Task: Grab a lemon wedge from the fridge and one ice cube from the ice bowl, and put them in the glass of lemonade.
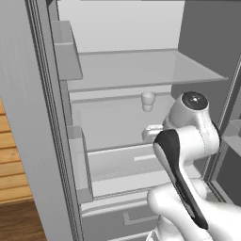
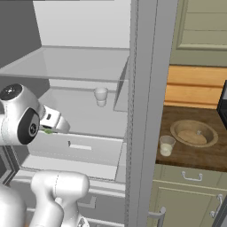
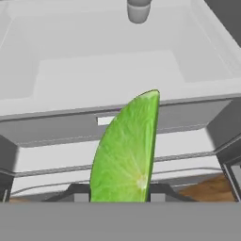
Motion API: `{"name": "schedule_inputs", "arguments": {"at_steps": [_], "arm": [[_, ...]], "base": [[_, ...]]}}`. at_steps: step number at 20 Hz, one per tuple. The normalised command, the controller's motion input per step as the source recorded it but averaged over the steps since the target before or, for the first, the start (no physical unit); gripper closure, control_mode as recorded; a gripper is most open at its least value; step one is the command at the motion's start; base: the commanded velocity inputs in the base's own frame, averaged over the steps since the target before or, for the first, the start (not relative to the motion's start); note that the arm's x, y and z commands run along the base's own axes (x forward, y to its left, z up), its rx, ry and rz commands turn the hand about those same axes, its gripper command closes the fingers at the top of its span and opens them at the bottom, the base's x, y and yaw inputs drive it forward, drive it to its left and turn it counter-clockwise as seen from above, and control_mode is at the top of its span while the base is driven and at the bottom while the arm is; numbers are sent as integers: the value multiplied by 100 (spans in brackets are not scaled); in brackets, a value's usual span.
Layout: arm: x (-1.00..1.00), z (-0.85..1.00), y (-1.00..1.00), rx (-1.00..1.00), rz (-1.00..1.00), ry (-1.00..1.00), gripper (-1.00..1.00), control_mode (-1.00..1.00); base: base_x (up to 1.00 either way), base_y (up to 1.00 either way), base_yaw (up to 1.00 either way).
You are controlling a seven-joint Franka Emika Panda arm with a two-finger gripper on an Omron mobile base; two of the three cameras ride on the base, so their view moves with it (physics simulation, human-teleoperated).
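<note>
Where the left base view looks into the open fridge (image 1: 127, 70), you find pale shelves, a small pale cup (image 1: 148, 101) at the back, and the arm reaching inside. Right base view: your gripper (image 2: 52, 128) carries the green lemon wedge (image 2: 48, 131); the ice bowl (image 2: 194, 133) and glass of lemonade (image 2: 166, 145) stand near each other on the counter (image 2: 190, 155). Hand view: the lemon wedge (image 3: 124, 153) is clamped between the fingertips, above the fridge drawer (image 3: 117, 127).
</note>
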Motion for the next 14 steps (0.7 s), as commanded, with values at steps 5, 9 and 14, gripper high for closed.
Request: {"name": "schedule_inputs", "arguments": {"at_steps": [5, 9, 14], "arm": [[-99, 74, -21, -3, 6, 2, 100, -100], [-91, 6, -39, 2, 7, 0, 100, -100], [-54, 1, -10, 0, 3, 0, 100, -100]], "base": [[0, 0, 0], [0, 0, 0], [0, 0, 0]]}}
